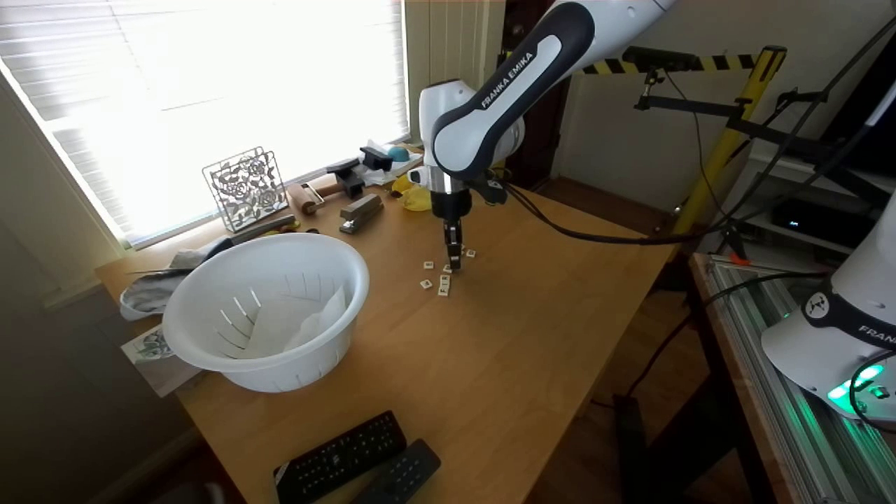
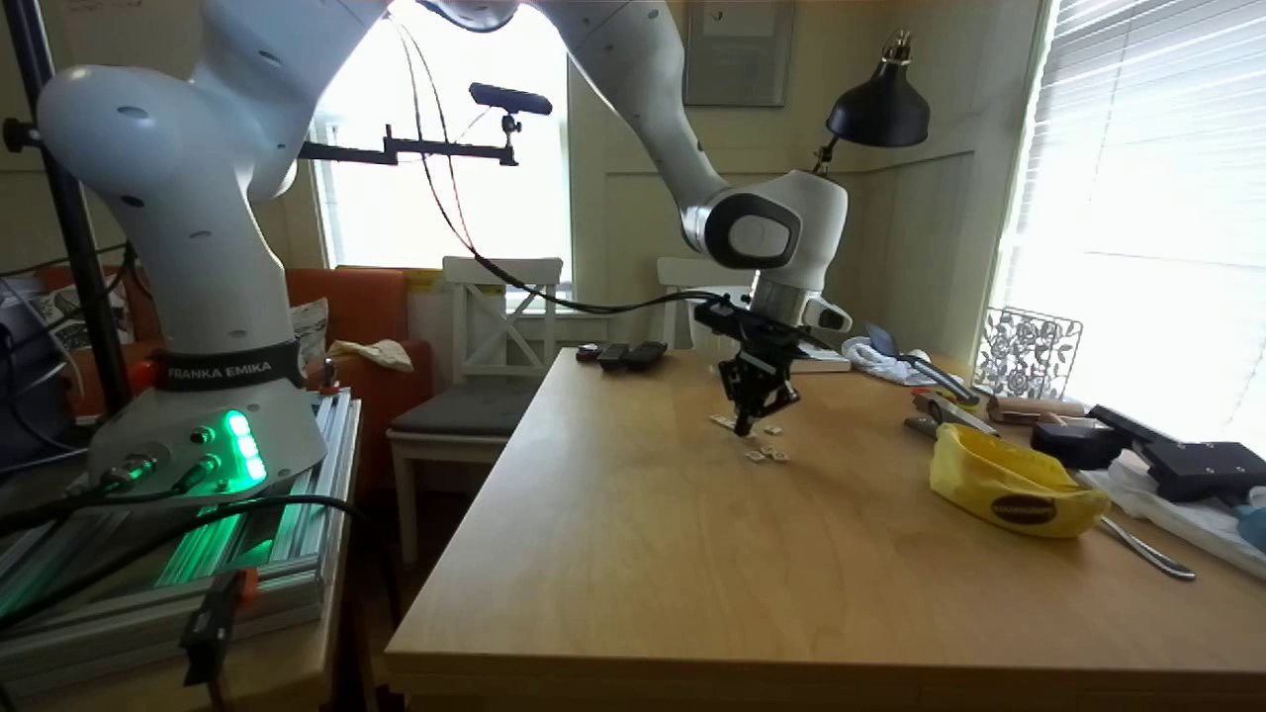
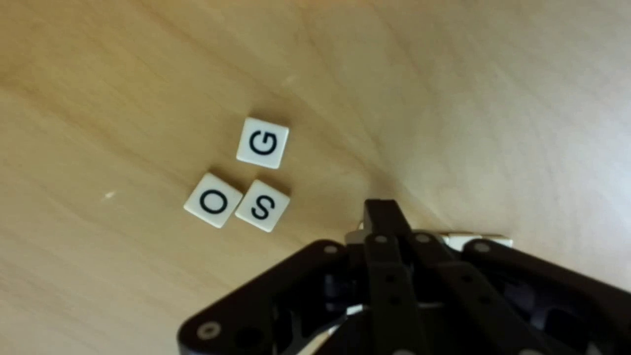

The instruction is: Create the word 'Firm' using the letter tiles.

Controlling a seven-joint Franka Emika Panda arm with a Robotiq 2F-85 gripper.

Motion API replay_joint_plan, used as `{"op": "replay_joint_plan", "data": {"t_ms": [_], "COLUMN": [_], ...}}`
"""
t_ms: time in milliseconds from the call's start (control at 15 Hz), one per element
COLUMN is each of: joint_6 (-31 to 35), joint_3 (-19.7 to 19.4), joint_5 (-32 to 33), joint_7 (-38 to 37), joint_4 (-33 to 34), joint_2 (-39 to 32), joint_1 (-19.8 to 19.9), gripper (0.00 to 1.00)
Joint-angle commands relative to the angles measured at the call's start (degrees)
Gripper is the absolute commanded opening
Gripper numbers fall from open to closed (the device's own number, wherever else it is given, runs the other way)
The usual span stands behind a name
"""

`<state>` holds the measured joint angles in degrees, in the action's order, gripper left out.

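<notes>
The dark, jointed claw (image 1: 454, 264) points down with its jaws pressed together, over a smooth, wood-grained table (image 1: 518, 329). Flat, square, whitish letter tiles (image 1: 428, 265) lie around its tip. The G tile (image 3: 262, 143), the O tile (image 3: 213, 200) and the S tile (image 3: 262, 205) sit near it; a straight row of three tiles (image 1: 444, 285), which I read as F, I, R, lies just beside it, with another tile (image 1: 448, 269) right by the tip. Well apart from the claw stands a round white bowl (image 1: 280, 262), slits cut in its wall, thin pale sheets (image 1: 273, 325) inside.
</notes>
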<state>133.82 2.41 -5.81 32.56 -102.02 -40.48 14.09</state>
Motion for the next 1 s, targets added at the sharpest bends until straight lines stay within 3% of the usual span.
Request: {"op": "replay_joint_plan", "data": {"t_ms": [0, 933], "joint_6": [-1.0, -0.9], "joint_3": [0.6, 0.6], "joint_5": [2.0, 3.1], "joint_7": [1.6, 4.8], "joint_4": [-0.6, 0.2], "joint_2": [-0.3, -0.8], "joint_1": [0.2, -0.1], "gripper": [0.00, 0.00]}}
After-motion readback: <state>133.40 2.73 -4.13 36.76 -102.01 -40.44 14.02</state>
